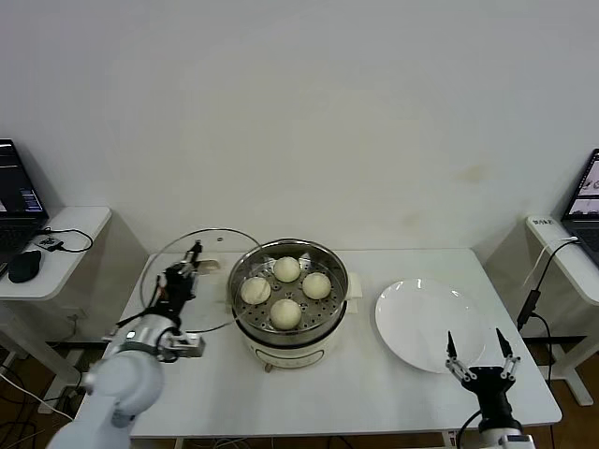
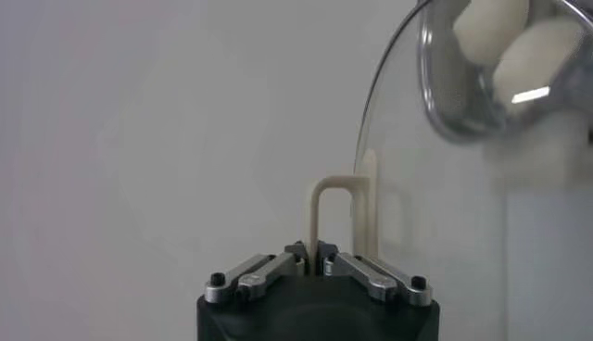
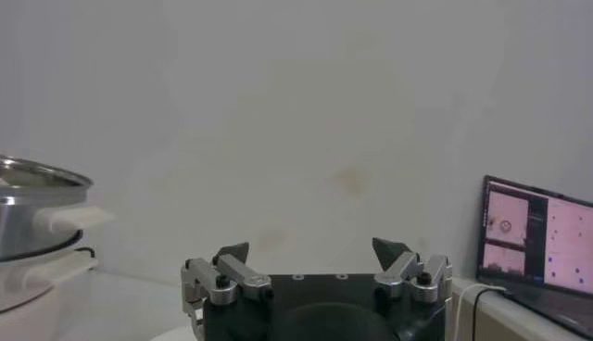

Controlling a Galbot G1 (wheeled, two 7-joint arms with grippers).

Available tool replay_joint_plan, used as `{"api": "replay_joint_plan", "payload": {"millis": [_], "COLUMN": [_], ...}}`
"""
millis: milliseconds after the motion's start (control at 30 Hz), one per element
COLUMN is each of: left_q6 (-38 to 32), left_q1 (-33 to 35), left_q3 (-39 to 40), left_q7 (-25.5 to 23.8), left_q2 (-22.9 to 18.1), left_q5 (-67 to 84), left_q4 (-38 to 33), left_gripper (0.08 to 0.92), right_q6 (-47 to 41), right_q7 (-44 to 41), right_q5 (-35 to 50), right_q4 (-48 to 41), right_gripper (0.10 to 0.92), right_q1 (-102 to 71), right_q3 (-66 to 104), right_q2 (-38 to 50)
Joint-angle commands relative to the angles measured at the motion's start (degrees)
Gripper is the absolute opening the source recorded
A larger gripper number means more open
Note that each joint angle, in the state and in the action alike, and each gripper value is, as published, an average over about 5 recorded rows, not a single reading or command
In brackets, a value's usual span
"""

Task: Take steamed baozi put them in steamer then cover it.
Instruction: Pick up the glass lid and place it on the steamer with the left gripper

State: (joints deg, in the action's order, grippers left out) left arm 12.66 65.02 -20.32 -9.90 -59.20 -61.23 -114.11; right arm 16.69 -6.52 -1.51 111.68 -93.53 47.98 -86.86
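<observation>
Two grippers here: our left gripper [image 1: 194, 253] is clamped on the cover [image 1: 168, 281] handle, holding it tilted just left of the steamer [image 1: 289, 297]. Four baozi [image 1: 286, 268] sit inside. Right gripper [image 1: 480, 354] hangs spread wide near the plate [image 1: 423, 323].

Four smooth cream-white steamed baozi [image 1: 286, 291] sit on the perforated tray of the round shiny steel steamer [image 1: 335, 318] (at twelve, three, six, nine o'clock). The clear glass cover [image 1: 211, 301], metal-rimmed, is tilted at the steamer's nine o'clock, its cream handle [image 2: 329, 211] pinched.
</observation>
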Motion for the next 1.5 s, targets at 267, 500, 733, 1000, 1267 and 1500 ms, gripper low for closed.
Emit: {"api": "replay_joint_plan", "payload": {"millis": [267,500,733,1000,1267,1500], "left_q6": [5.94,5.88,5.54,4.90,3.62,3.07], "left_q1": [-10.83,-10.46,-10.02,-9.33,-9.35,-8.52], "left_q3": [12.90,13.88,13.80,14.18,13.93,14.07], "left_q7": [-9.20,-9.39,-8.99,-8.53,-7.58,-7.22], "left_q2": [-19.40,-21.22,-22.81,-24.04,-24.76,-25.39], "left_q5": [-18.98,-19.68,-21.31,-23.34,-24.98,-26.02], "left_q4": [5.19,7.34,9.13,9.52,11.10,11.13], "left_gripper": [0.139,0.139,0.139,0.139,0.139,0.139], "right_q6": [1.21,1.73,1.14,1.05,0.42,0.43], "right_q7": [1.68,1.61,1.40,1.32,1.09,1.03], "right_q5": [-5.85,-6.18,-5.12,-5.13,-4.76,-4.75], "right_q4": [-3.71,-4.35,-3.52,-3.56,-3.32,-3.46], "right_gripper": [0.823,0.823,0.823,0.823,0.823,0.823], "right_q1": [1.63,1.60,1.43,1.44,1.69,1.53], "right_q3": [-2.85,-3.34,-4.54,-4.80,-5.70,-5.92], "right_q2": [-2.07,-2.37,-2.73,-2.63,-3.25,-3.21]}}
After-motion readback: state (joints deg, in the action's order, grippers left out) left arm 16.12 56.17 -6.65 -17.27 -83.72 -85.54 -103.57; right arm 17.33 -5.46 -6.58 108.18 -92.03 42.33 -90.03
